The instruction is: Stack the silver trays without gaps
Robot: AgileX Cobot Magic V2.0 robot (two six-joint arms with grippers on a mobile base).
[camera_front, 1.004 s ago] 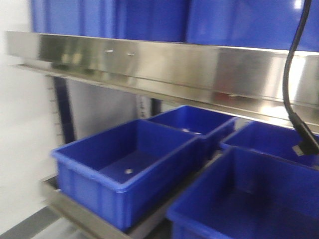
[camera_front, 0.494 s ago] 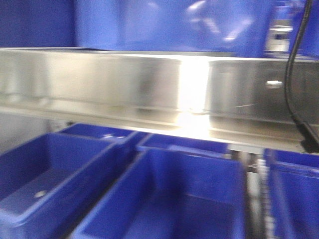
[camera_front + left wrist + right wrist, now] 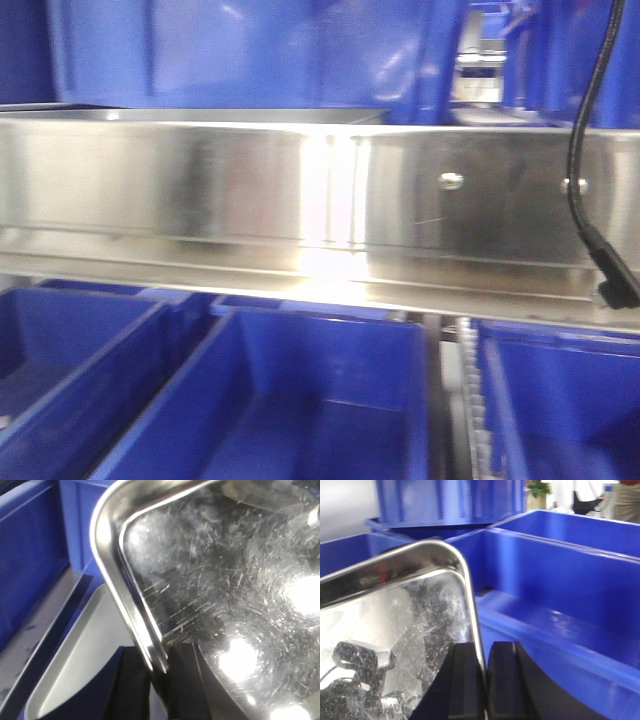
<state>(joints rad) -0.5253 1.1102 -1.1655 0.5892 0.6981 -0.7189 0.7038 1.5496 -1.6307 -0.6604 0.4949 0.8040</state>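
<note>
A scratched, mirror-bright silver tray (image 3: 220, 595) fills the left wrist view. My left gripper (image 3: 159, 656) is shut on its rolled rim near a rounded corner. Beneath it, at lower left, lies a second, paler tray (image 3: 75, 670) with a rounded corner. The right wrist view shows what looks like the same kind of tray (image 3: 405, 625), and my right gripper (image 3: 484, 650) is shut on its thin rim just below a corner. Neither gripper nor any tray I can be sure of shows in the front view.
A long steel rail (image 3: 300, 190) with screws crosses the front view, with blue bins (image 3: 290, 400) below and more above it. A black cable (image 3: 585, 160) hangs at the right. Blue bins (image 3: 560, 570) stand close to the right gripper, others (image 3: 30, 555) left of the left gripper.
The front view has swung: the rail, slanted a second ago, now runs level and closer across the frame, and the bins below have slid leftward.
</note>
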